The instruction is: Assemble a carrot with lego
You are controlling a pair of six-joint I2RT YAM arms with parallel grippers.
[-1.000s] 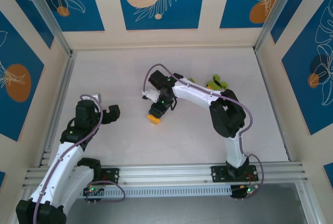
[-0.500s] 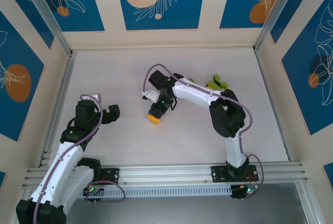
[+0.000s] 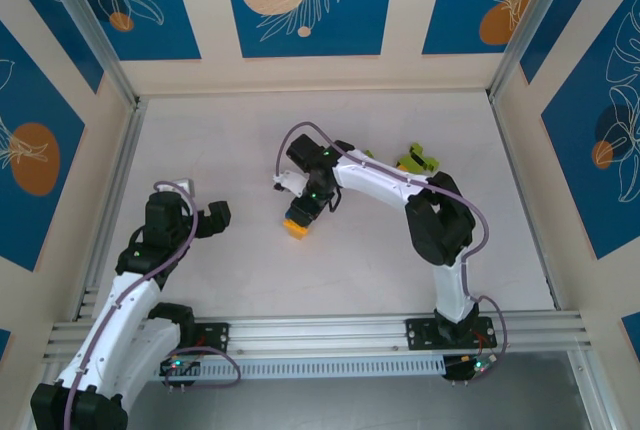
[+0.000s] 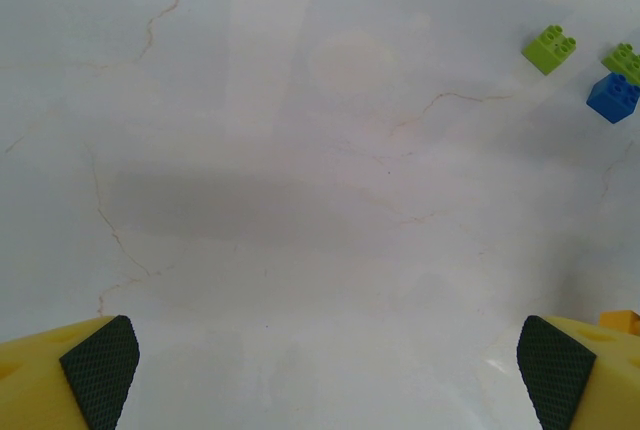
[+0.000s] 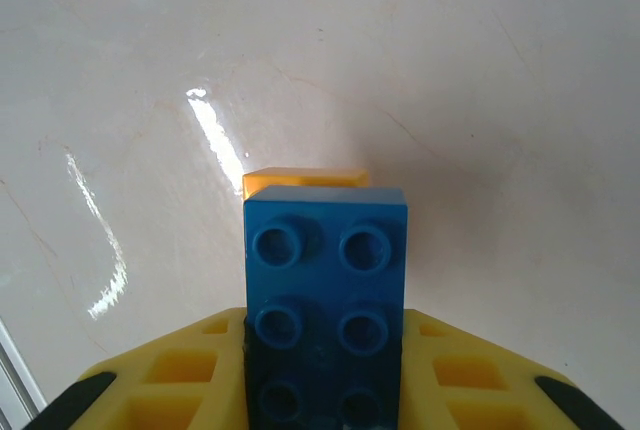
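Hardly anything has moved in the last second. The right gripper (image 3: 303, 212) stays clenched on a blue lego brick (image 5: 325, 270) near the middle of the desk (image 3: 220, 150), directly over an orange brick (image 3: 295, 228). It is probably pressing the two together, but I cannot tell whether they have seated. The left gripper (image 4: 328, 360) hangs released and empty at the left. Lime green bricks (image 3: 415, 162) wait beyond the right arm.
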